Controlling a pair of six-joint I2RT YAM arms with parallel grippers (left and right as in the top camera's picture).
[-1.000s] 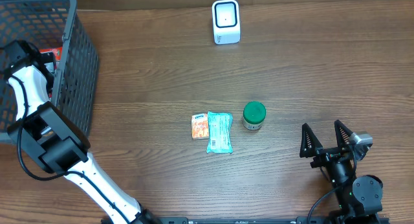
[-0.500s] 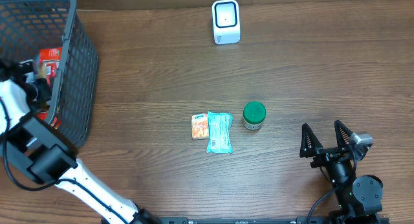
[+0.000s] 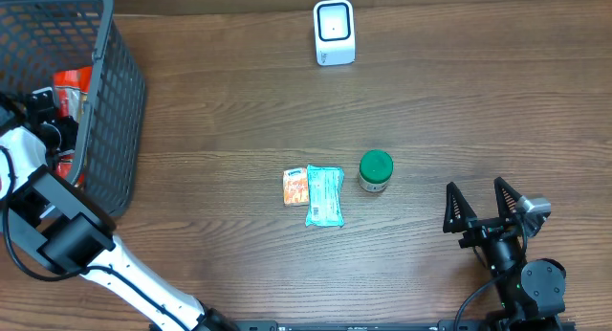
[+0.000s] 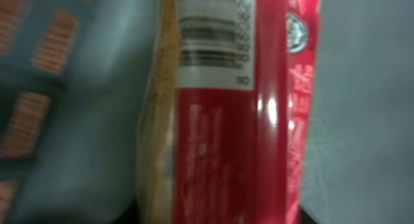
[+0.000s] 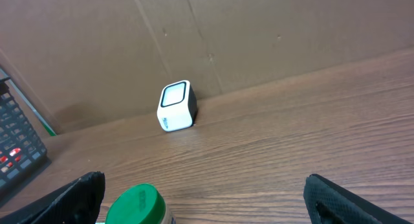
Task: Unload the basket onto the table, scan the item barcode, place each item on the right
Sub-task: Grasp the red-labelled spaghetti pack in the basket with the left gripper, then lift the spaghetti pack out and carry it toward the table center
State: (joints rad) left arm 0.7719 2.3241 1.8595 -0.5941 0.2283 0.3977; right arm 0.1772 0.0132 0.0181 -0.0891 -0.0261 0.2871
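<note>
A red packet (image 4: 259, 153) with a white barcode label (image 4: 213, 36) fills the left wrist view, blurred and very close. It lies in the dark wire basket (image 3: 115, 92) at the far left, where a red packet (image 3: 69, 82) shows beside my left gripper (image 3: 50, 116). The left gripper's (image 4: 220, 219) dark fingers press against both sides of the packet. The white scanner (image 3: 334, 32) stands at the back centre of the table, also seen as a scanner (image 5: 176, 106) in the right wrist view. My right gripper (image 3: 483, 205) rests open near the front right, holding nothing.
A green-lidded jar (image 3: 376, 170), a teal packet (image 3: 324, 195) and a small orange packet (image 3: 296, 187) lie mid-table. The jar (image 5: 137, 204) sits just ahead of the open right gripper (image 5: 204, 198). A brown board stands behind the scanner.
The left arm has dipped further into the basket and its jaws have closed onto the red packet. The right arm and the items on the table have not moved.
</note>
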